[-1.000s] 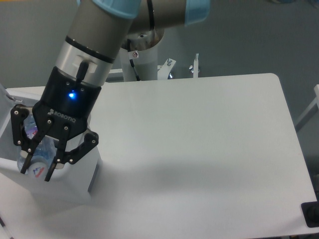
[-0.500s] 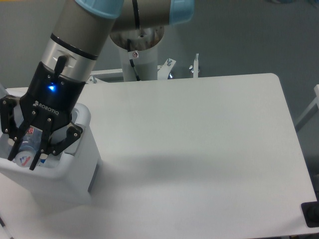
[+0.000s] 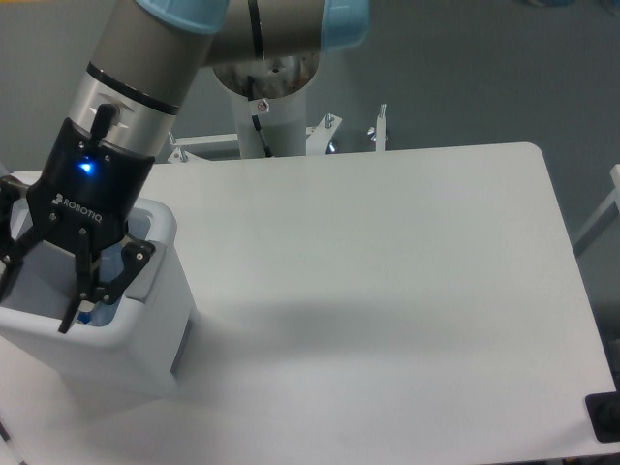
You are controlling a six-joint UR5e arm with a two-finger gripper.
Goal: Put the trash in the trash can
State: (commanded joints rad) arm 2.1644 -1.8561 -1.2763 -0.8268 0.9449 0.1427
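The trash can [image 3: 136, 339], a white rectangular bin, stands at the table's left edge. My gripper [image 3: 35, 302] hangs over its open mouth with the fingers spread wide; the right finger [image 3: 76, 300] ends above the front rim and the left one runs off the frame's left edge. I see nothing held between the fingers. The trash does not show clearly: only a small bluish, clear sliver [image 3: 89, 311] appears inside the can beside the right finger, and I cannot tell what it is.
The white table [image 3: 387, 271] stretches to the right of the can. The arm's white base column [image 3: 271, 116] stands behind the table's far edge, with metal brackets [image 3: 380, 126] beside it. A black object [image 3: 605, 417] sits at the table's front right corner.
The gripper carried the bottle left, over the can's mouth. Its fingers have spread wider, and the bottle with its red-and-white label no longer shows between them.
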